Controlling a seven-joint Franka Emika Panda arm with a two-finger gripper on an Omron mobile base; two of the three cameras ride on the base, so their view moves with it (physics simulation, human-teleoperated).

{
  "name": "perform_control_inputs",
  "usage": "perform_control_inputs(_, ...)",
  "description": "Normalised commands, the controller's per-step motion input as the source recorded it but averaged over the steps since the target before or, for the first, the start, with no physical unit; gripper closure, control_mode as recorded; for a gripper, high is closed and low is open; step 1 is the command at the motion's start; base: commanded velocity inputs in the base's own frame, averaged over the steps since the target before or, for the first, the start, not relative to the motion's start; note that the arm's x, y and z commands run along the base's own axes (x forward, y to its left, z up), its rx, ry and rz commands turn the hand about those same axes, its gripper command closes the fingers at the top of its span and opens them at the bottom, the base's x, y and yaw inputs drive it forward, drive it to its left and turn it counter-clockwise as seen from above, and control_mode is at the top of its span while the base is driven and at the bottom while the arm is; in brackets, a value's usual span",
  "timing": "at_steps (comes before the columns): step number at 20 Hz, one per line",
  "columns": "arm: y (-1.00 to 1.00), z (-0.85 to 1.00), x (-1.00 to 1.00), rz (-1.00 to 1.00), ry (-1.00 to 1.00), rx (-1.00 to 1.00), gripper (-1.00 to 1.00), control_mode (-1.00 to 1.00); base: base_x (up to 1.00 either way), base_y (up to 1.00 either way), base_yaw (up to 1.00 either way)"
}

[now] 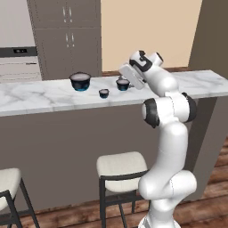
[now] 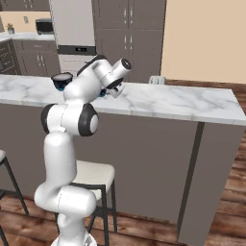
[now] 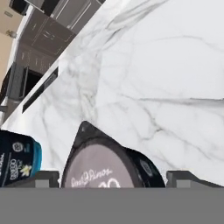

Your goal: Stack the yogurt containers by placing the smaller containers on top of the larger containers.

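Note:
Three dark yogurt containers with pale tops and blue bases stand on the marble counter (image 1: pixel 40 95). The largest (image 1: pixel 80 82) is at the left and the tiny one (image 1: pixel 103 93) is nearer the front edge. The medium one (image 1: pixel 121 84) is at the right. My gripper (image 1: pixel 126 81) reaches down from the right onto the medium cup. In the hand view the medium cup's pale lid (image 3: pixel 94 168) lies between the two dark fingertips (image 3: pixel 43 179), with a gap on each side. The gripper (image 3: pixel 113 180) is open. Another cup (image 3: pixel 17 159) is cut off by the left edge. In the right base view the largest cup (image 2: pixel 61 79) stands left of the arm.
Bare marble stretches right of the cups (image 1: pixel 200 84). Grey cabinets (image 1: pixel 67 35) and an oven stand behind the counter. Two stools (image 1: pixel 121 168) stand in front of it, below the overhang.

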Motion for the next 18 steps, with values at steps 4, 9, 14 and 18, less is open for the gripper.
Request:
perform_control_inputs(4, 0.02, -0.13, 0.18, 0.0, 0.01, 0.0, 1.0, -1.0, 0.0, 0.0, 0.0)
perform_control_inputs(9, 0.01, -0.1, 0.0, 0.0, 0.0, 0.0, 1.0, -1.0, 0.0, 0.0, 0.0)
perform_control_inputs(14, 0.0, -0.1, 0.0, 0.0, 0.0, 0.0, 1.0, -1.0, 0.0, 0.0, 0.0)
perform_control_inputs(18, 0.0, -0.02, 0.0, -0.01, 0.0, 0.01, 1.0, -1.0, 0.0, 0.0, 0.0)
